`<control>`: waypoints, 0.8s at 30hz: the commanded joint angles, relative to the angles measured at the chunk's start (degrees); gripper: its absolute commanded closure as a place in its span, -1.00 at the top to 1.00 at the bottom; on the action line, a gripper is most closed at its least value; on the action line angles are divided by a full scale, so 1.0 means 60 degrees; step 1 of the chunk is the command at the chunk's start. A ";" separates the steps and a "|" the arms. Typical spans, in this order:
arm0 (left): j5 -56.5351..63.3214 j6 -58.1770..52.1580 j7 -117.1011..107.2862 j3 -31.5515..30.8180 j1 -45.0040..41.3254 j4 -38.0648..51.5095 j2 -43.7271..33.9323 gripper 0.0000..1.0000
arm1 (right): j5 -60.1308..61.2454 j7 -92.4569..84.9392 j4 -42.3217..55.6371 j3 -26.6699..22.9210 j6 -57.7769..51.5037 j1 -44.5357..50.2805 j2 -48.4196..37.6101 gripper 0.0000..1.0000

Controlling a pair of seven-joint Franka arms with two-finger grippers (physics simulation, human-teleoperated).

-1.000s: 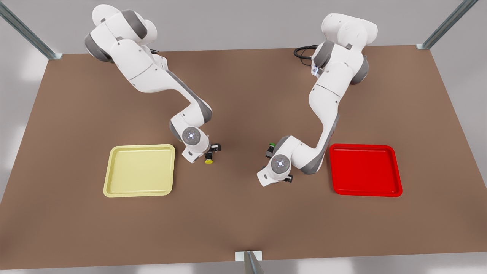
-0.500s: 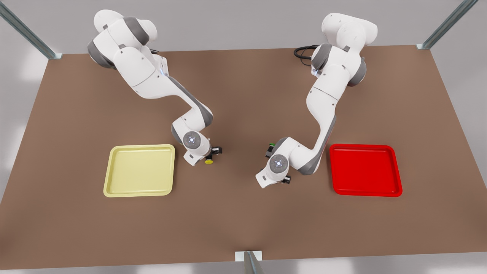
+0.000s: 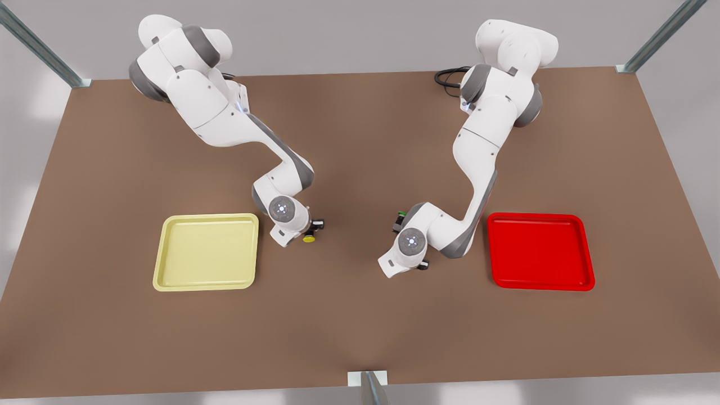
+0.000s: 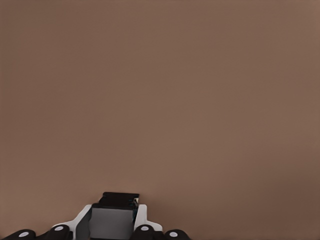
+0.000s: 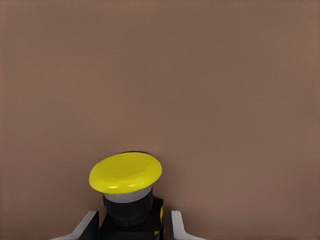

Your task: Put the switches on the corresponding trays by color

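A brown table (image 3: 349, 332) carries a pale yellow tray (image 3: 206, 252) and a red tray (image 3: 540, 251), well apart. Mid-table, the right hand (image 5: 131, 226) grips the yellow switch (image 5: 126, 172); the left hand (image 4: 113, 226) clamps a dark block (image 4: 111, 223) with a green cap (image 3: 401, 214).

Front view: set high beyond the table's (image 3: 112, 337) near edge, tilted steeply down, far enough off to take in all four edges, both arm bases along the far edge. Left wrist view: mounted close above the left gripper (image 4: 113, 222), aimed down past a dark block between the fingers at bare brown tabletop. Right wrist view: equally close over the right gripper (image 5: 131, 225) — yellow switch (image 5: 126, 175) (image 3: 309, 238) between the fingers, shared with the front view near the table's middle.
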 commanded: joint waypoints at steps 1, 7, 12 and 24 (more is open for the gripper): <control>0.0006 0.0000 0.0015 0.0000 0.0000 0.0000 -0.0013 0.04 | 0.0000 -0.0005 0.0002 0.0000 -0.0006 0.0000 0.0000 0.09; 0.0006 -0.0599 0.0176 -0.0015 0.0073 -0.0029 -0.0423 0.04 | 0.0000 -0.0005 0.0016 0.0000 -0.0006 -0.0015 0.0000 0.03; -0.0111 -0.2095 0.0879 -0.0015 0.0893 -0.1874 -0.2634 0.05 | 0.0015 -0.0005 0.0133 0.0000 -0.0036 -0.0029 0.0000 0.03; -0.0082 -0.0425 0.2681 0.2035 0.2974 -0.5976 -0.5242 0.15 | 0.0132 -0.1558 0.0398 0.0132 -0.1735 -0.1055 -0.1157 0.82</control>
